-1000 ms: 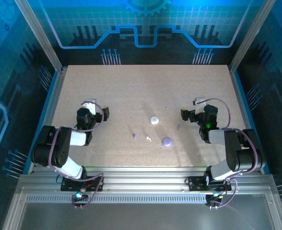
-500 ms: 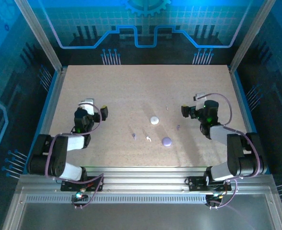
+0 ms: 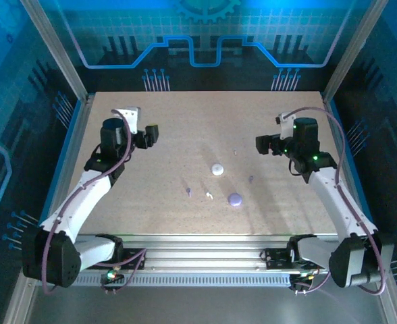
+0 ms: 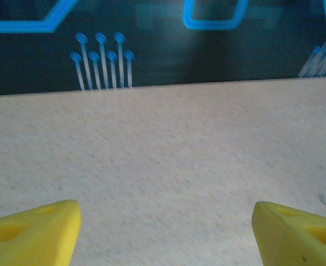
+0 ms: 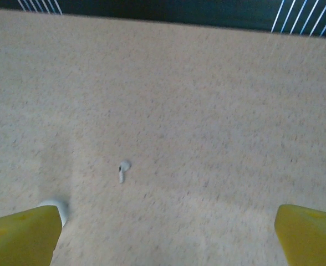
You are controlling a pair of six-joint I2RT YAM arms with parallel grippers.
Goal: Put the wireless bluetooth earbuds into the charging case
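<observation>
In the middle of the desk point(image 3: 185, 115), between the two arms, the task's things lie loose and apart from one another. A white case point(image 3: 217, 169) sits about centre, and a lavender case point(image 3: 235, 199) sits nearer and slightly right. Four earbuds are scattered round them. The far white earbud point(image 3: 235, 152) lies beyond the white case. The right lavender earbud point(image 3: 251, 179) lies right of both cases. The left lavender earbud point(image 3: 188, 192) and the near white earbud point(image 3: 209, 195) lie to the near left. Whether the cases are open cannot be told at this size.

The left pincer point(image 3: 149, 133) hangs over the far left of the desk, well apart from everything. In its wrist view the left fingertips point(image 4: 35, 230) are spread wide, with only bare desk between them. The right pincer point(image 3: 262, 144) hovers at the far right and points toward the centre. The right fingertips point(image 5: 24, 230) are equally wide apart and hold nothing. The far white earbud lies ahead of them, with the white case's edge showing past one fingertip.

The earbuds are probably very light, hard and smooth, so a push from one side would likely send them skidding or rolling. A sound hold would be low, with both fingertips close to the desk and closing evenly across the rounded body. The stem should stay free, so it can be aimed into the case. The cases look light too and may slide under pressure, so the other pincer may need to steady one.
</observation>
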